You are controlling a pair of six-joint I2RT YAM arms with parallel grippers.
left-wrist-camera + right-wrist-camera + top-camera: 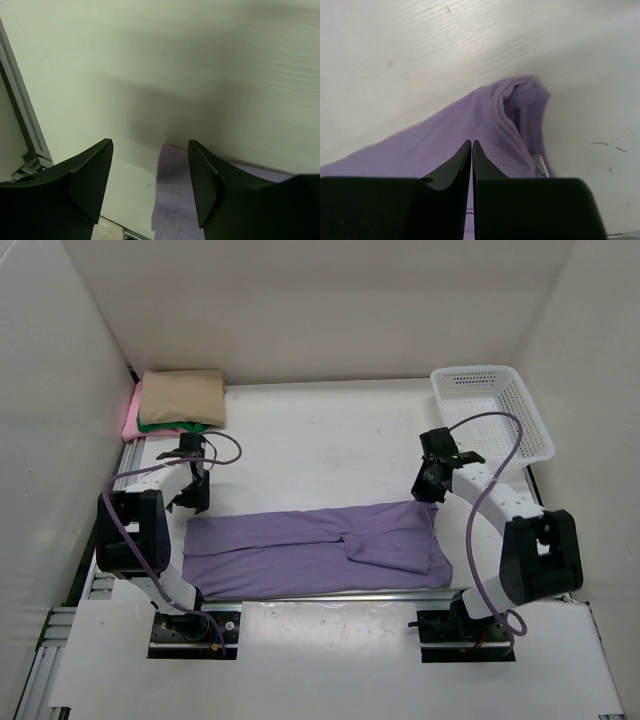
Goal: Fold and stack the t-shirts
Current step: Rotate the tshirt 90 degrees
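A lavender t-shirt [310,545] lies folded into a long band across the near part of the table. Its collar end [520,100] is at the right. My right gripper [430,488] hovers at that end, its jaws shut tip to tip [471,142] over the cloth, with no fabric seen pinched between them. My left gripper [190,498] stands open just beyond the shirt's left end; in the left wrist view a corner of the lavender shirt [175,200] shows below the gap [150,145]. A folded stack sits far left: tan t-shirt [180,398] on top, then green [170,425] and pink [131,418].
A white mesh basket [470,373] stands at the far right corner. White walls close in the table on three sides. A metal rail [20,110] runs along the table's left edge.
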